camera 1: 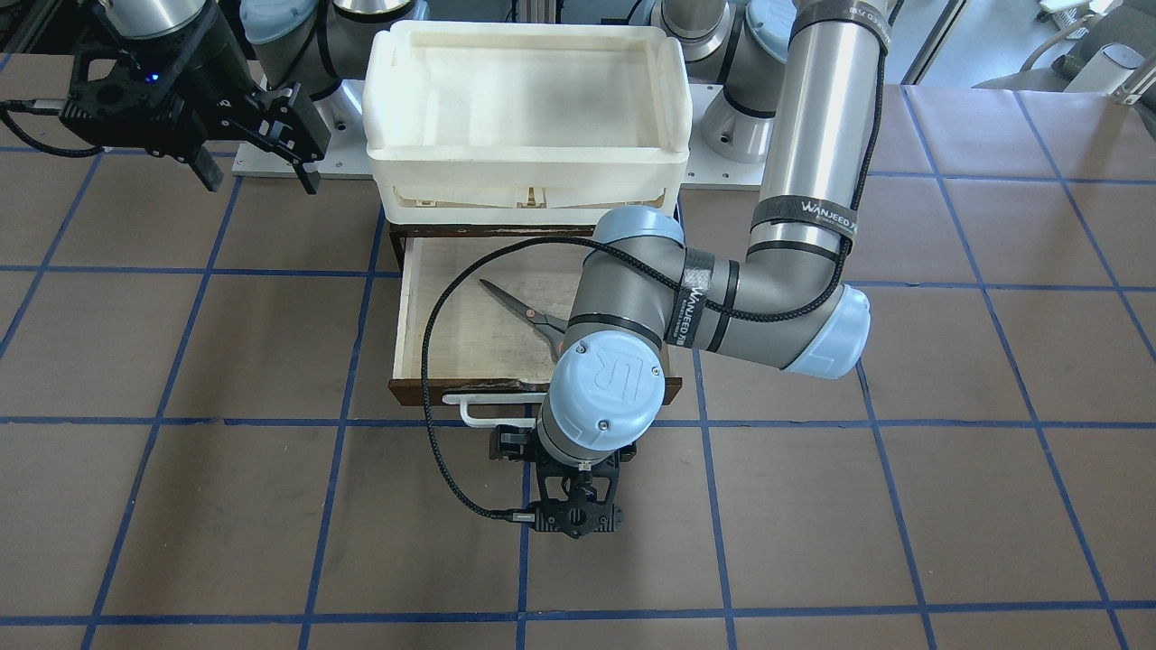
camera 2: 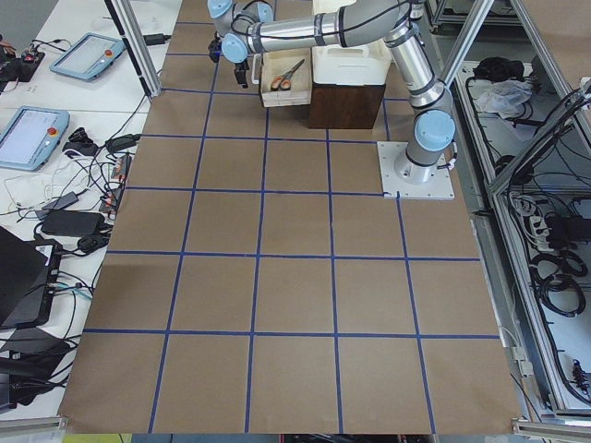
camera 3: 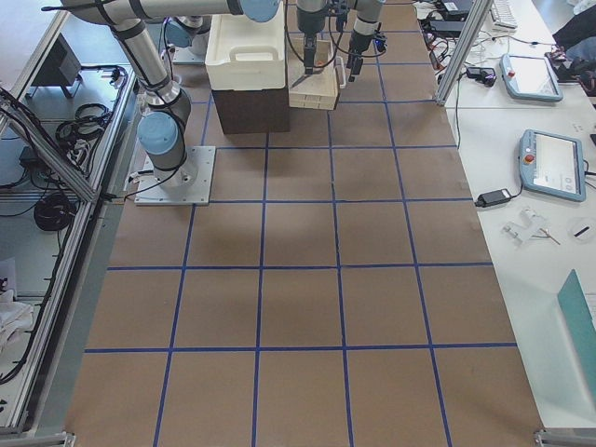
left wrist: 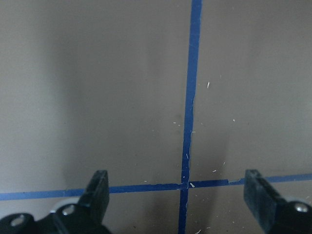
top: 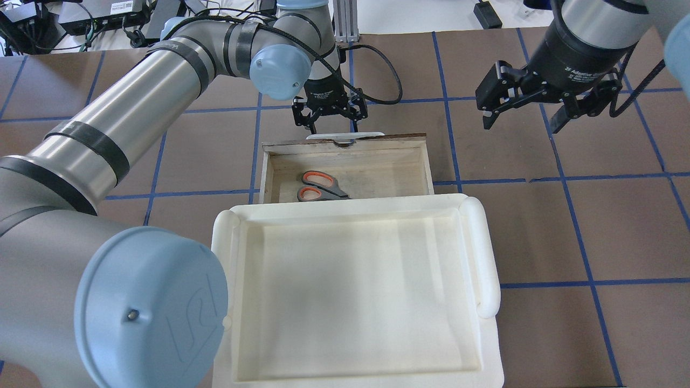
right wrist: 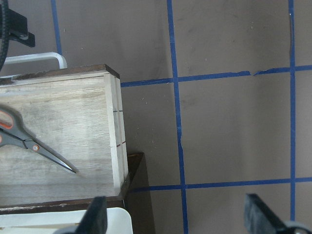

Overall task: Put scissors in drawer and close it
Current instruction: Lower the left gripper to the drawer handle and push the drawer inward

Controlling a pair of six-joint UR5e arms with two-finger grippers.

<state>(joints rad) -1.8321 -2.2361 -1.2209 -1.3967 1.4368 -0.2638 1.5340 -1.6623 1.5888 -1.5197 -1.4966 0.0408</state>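
Left hand [top: 335, 128] hangs spread and empty just outside the white bar handle [right wrist: 34, 57] of the open drawer [top: 388, 172], scissors [top: 322, 186] lying flat inside; I judge the stiff, light wooden front best pushed squarely at mid-handle.

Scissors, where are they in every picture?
Front-facing: scissors in the drawer, middle, partly hidden by the left arm.
Overhead: scissors at centre, just beyond the white tray.
Exterior left: scissors at the top, tiny, in the drawer.
Exterior right: too small to tell.
Left wrist: not in it.
Right wrist: scissors at the left edge.
Shared landmark: the drawer's white handle.
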